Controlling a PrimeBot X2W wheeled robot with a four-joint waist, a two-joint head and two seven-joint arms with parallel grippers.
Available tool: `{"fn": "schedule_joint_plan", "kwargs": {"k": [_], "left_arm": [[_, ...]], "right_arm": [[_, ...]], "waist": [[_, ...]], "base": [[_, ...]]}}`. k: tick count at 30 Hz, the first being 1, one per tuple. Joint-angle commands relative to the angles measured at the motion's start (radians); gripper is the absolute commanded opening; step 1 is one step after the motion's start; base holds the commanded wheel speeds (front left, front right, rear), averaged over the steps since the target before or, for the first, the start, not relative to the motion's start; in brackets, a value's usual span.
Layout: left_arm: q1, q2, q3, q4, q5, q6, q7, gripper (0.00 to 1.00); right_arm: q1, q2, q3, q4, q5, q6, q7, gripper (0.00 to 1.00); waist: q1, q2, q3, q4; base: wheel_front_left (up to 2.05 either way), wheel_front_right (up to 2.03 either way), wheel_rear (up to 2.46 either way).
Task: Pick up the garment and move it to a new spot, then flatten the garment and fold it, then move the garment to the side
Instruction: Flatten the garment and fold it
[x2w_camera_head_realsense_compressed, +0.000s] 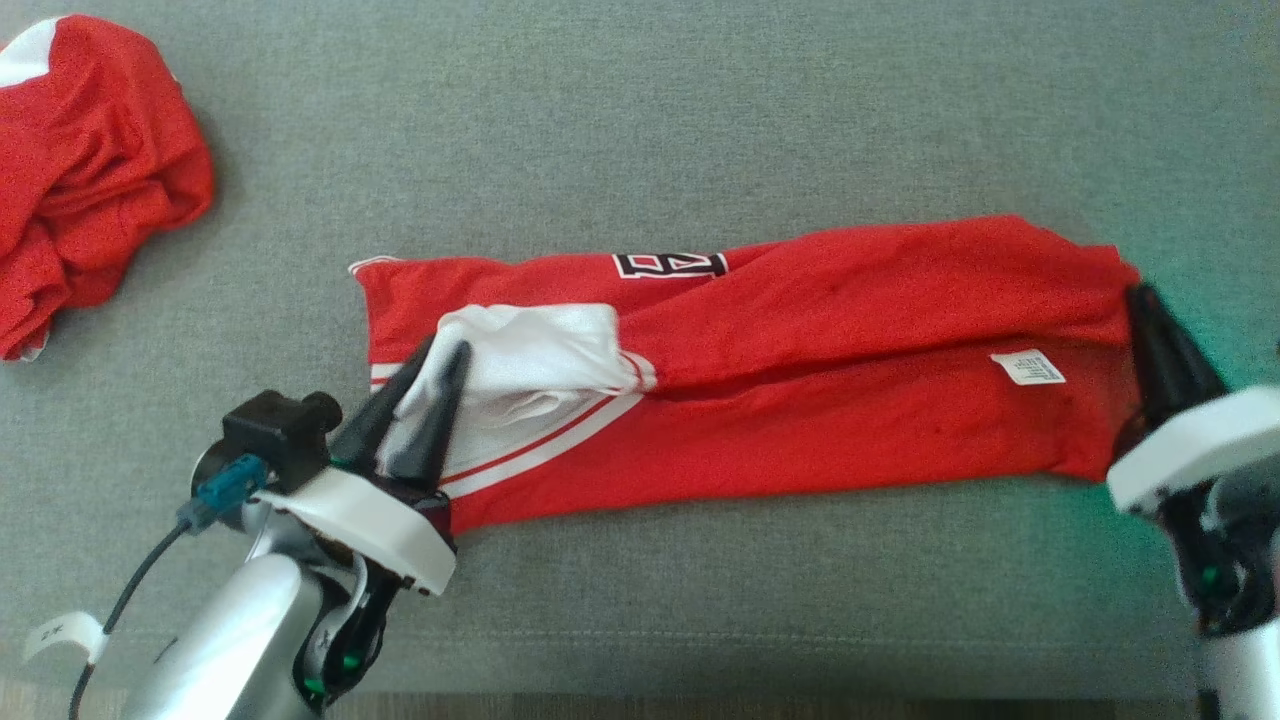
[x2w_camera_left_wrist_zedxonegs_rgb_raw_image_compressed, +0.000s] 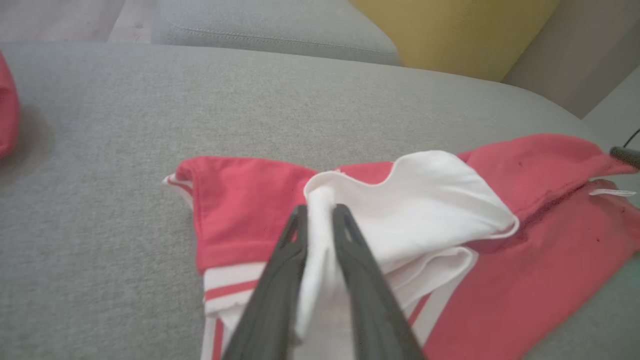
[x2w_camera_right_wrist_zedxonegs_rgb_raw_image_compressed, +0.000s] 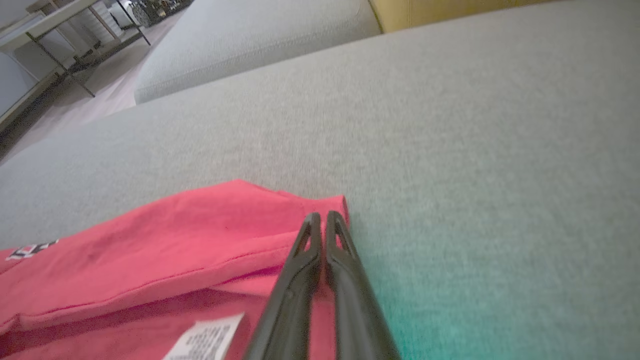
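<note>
Folding is the step in hand, by my reckoning. The red shirt (x2w_camera_head_realsense_compressed: 800, 380) lies as a long doubled band between my two sets of jaws, with one long edge turned over the other. Flattening looks done and the fold about half made.

My left gripper (x2w_camera_head_realsense_compressed: 445, 345) is at the sleeve end. Its jaws stand a little apart with a ridge of the white sleeve (x2w_camera_head_realsense_compressed: 530, 350) between them; whether they pinch that cloth or merely flank it I cannot tell. My right gripper (x2w_camera_head_realsense_compressed: 1140, 292) is at the hem end, jaws closed tight together, tips lying at the corner of the hem, with no cloth visibly caught between them. Just inward of the right jaws sits the white label (x2w_camera_head_realsense_compressed: 1028, 367).

Next, I judge, the sleeve must lie flat inside the band before the two ends are brought together. That calls for a clean release on the left and a firm hold on both end corners, since thin cloth is likely to slip and drag.

Beneath my jaws is a grey couch seat (x2w_camera_head_realsense_compressed: 640, 120), woven and slightly soft. Past the right jaws I see pale floor (x2w_camera_right_wrist_zedxonegs_rgb_raw_image_compressed: 100, 95), a second grey cushion (x2w_camera_right_wrist_zedxonegs_rgb_raw_image_compressed: 250, 45) and some thin-legged furniture (x2w_camera_right_wrist_zedxonegs_rgb_raw_image_compressed: 45, 30). Ahead of the left jaws stands something yellow (x2w_camera_left_wrist_zedxonegs_rgb_raw_image_compressed: 450, 35). Well off to their left lies another red heap of cloth (x2w_camera_head_realsense_compressed: 90, 170).
</note>
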Motion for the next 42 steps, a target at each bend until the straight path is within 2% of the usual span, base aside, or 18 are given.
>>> {"fn": "schedule_joint_plan", "kwargs": {"k": [1,6,10,22,31,42], "left_arm": [[-0.015,0.026,0.039,-0.016,-0.002,0.004,-0.005,1.00],[-0.002,0.018,0.064,0.004,-0.009,0.028,-0.030,1.00],[0.021,0.013,0.110,-0.018,0.006,0.072,-0.056,1.00],[0.104,0.001,0.263,-0.132,0.072,0.174,-0.069,1.00],[0.217,0.002,0.276,-0.168,0.092,0.193,-0.070,1.00],[0.253,0.015,0.271,-0.179,0.084,0.206,-0.048,1.00]], "right_arm": [[0.025,0.004,0.014,-0.053,-0.011,-0.001,0.007,1.00],[0.098,0.047,0.007,-0.123,-0.061,-0.001,-0.005,1.00],[0.122,0.072,0.009,-0.178,-0.106,-0.001,-0.046,1.00],[0.108,0.098,0.036,-0.281,-0.190,-0.001,-0.124,1.00],[0.161,0.096,0.067,-0.274,-0.213,-0.001,-0.118,1.00],[0.193,0.102,0.083,-0.291,-0.224,-0.001,-0.106,1.00]], "waist": [[0.0000,0.0000,-0.001,0.000],[0.0000,0.0000,-0.018,-0.006],[0.0000,0.0000,-0.040,-0.013],[0.0000,0.0000,-0.137,-0.011],[0.0000,0.0000,-0.220,-0.016],[0.0000,0.0000,-0.246,-0.019]], "base": [[0.00,0.00,0.00],[0.00,0.00,0.00],[0.00,0.00,0.00],[0.00,0.00,0.00],[0.00,0.00,0.00],[0.00,0.00,0.00]]}}
